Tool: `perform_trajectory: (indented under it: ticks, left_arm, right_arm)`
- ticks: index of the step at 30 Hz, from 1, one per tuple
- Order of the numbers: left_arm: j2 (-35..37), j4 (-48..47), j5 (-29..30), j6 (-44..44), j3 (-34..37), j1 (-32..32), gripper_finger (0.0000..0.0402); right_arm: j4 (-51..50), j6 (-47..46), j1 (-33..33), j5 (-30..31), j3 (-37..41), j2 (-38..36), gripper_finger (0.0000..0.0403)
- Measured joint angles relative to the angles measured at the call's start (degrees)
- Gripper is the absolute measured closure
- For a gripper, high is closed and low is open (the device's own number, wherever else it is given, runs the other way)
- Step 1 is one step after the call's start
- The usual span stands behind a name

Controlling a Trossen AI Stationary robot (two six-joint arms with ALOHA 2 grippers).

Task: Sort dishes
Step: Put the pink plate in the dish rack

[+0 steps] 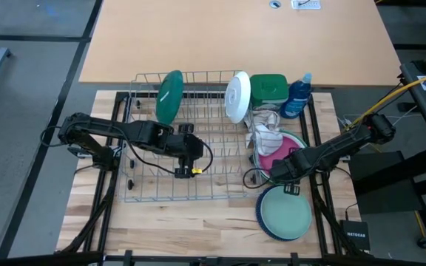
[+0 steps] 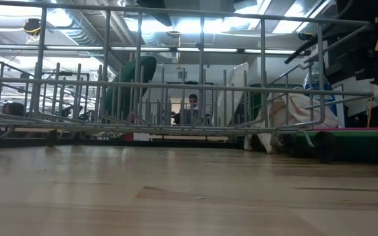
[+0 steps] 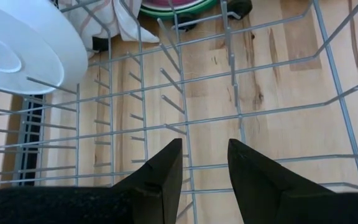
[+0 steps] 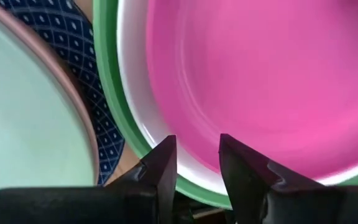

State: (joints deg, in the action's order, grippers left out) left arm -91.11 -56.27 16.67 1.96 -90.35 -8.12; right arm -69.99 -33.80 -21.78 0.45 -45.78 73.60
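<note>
My right gripper (image 4: 194,155) sits low over the rim of the pink plate (image 4: 278,81), fingers slightly apart, astride that edge, not visibly clamped. The pink plate lies stacked on a white plate (image 4: 132,81) and a light green plate (image 4: 107,74). Just beside them, the pale teal plate (image 1: 287,211) rests on the navy plate (image 4: 79,43) near the table's front edge. My left gripper (image 3: 205,163) hovers, fingers apart and empty, above the wire rack (image 1: 143,193), where a dark green plate (image 1: 169,97) and another white plate (image 1: 237,96) stand upright. Readable writing: "NETGEAR" on a black box.

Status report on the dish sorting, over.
Left gripper empty over the rack. Right gripper fingers straddling the pink plate rim. Cloth beside the stack.
</note>
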Motion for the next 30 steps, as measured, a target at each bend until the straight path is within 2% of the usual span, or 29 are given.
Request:
perform_trajectory:
  ticks: [15,22,30]
  left_arm:
    - [0.0,0.0,0.0,0.0,0.0,0.0,0.0284]
    - [0.0,0.0,0.0,0.0,0.0,0.0,0.0284]
    - [0.0,0.0,0.0,0.0,0.0,0.0,0.0284]
  right_arm:
    - [5.4,-0.3,0.0,-0.4,0.2,0.0,0.0281]
    - [11.0,-0.4,0.0,-0.9,4.9,0.0,0.0281]
    - [12.3,-0.4,0.0,5.4,6.6,0.0,0.0281]
